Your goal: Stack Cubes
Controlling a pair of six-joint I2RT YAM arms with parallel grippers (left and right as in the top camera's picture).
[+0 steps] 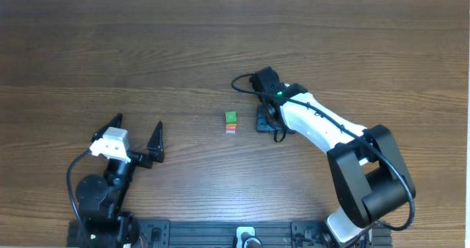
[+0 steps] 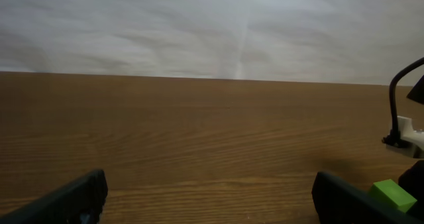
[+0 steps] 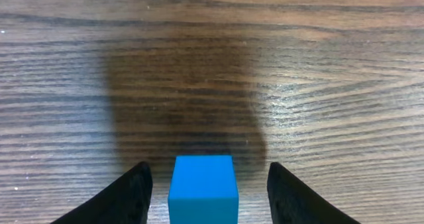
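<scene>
Blue cube sits between right hand's spread fingers, near green-red stack.

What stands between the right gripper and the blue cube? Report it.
Nothing visible does. The blue cube sits between the open fingers of the right gripper, with a clear gap on each side.

Keeping the left arm folded low, well to the left of the cube stack, with the left gripper lying about level, pointing away from its base, and its fingers spreading wide. Reaching the right arm out from its base, bending at the elbow and angling back toward the stack, hanging the right gripper just to the stack's right, pointing down, fingers standing apart.
</scene>
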